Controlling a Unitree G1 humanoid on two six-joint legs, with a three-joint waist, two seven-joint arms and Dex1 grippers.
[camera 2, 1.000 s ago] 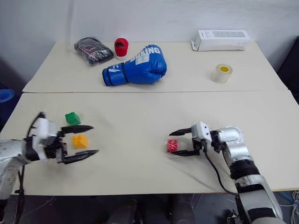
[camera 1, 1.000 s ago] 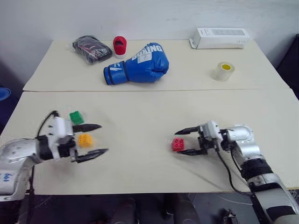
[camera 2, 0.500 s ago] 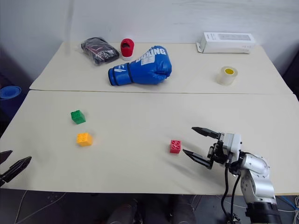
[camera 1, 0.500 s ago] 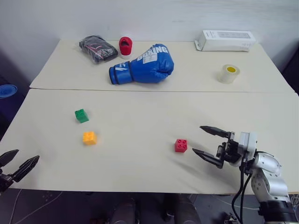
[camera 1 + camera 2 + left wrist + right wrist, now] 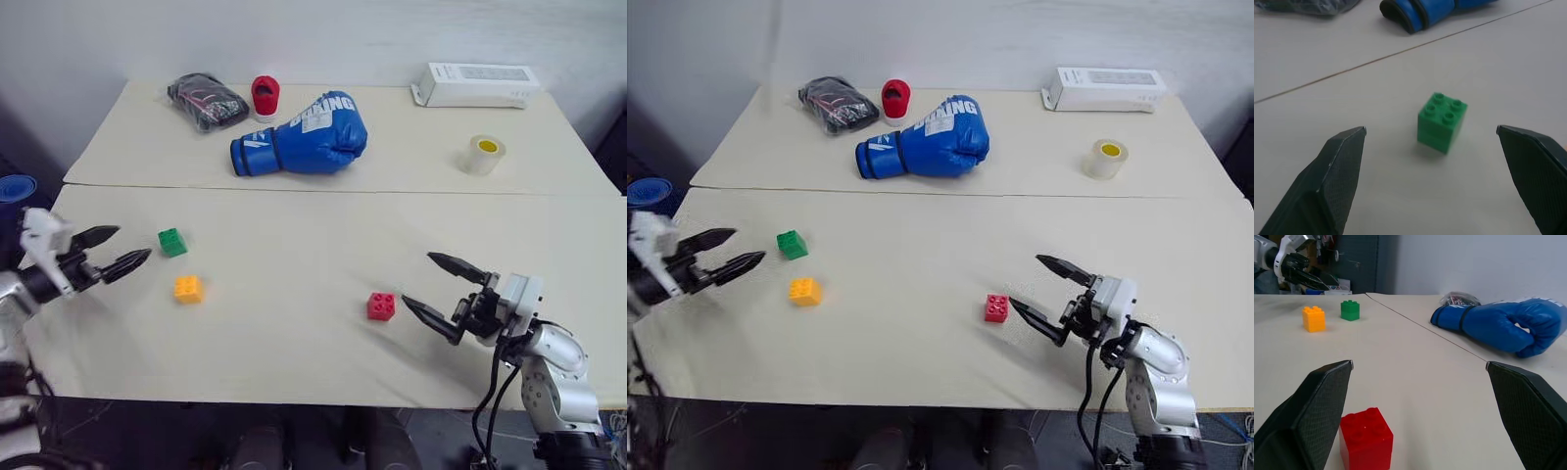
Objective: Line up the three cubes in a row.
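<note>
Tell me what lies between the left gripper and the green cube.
Nothing: in the left wrist view, bare table separates the open left gripper from the green cube, which stands ahead of the fingertips, untouched.

In the left wrist view the blue boxing glove is cut by the picture's edge, so only its cuff end shows. The dark bag is cut there too and is blurred. In the right wrist view the red cube loses its lower part at the picture's edge. The printing on the white box is too small to read.
</note>
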